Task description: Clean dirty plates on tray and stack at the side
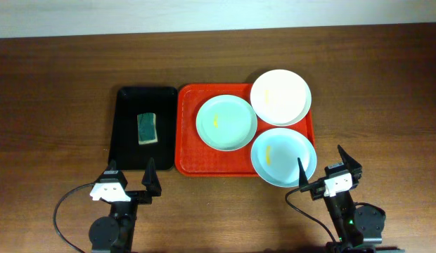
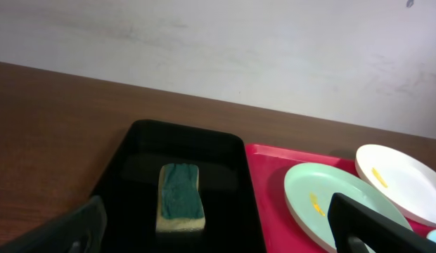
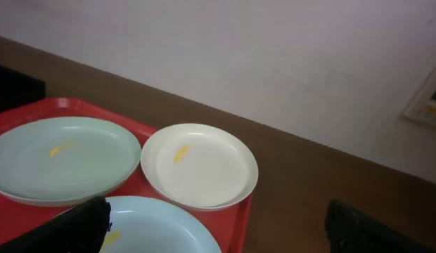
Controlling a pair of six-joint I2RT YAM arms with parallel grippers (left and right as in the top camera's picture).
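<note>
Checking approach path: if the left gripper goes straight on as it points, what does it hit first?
Can't say. The sponge on the black tray is ahead of the left gripper, which passes over the tray's near rim; height is unclear, so it could meet the sponge or pass over it toward the wall beyond.

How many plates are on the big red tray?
3. On the red-orange plastic tray, the round mint green plate lies left, the round white plate far right, the round light blue plate near right. None seems hidden.

I face a plain off-white wall (image 2: 239, 49), evenly lit and faintly scuffed. The dark brown wood-grain table (image 1: 49, 105) under me runs right up to it. A pale wall plate (image 3: 423, 105) sits at far right.
</note>
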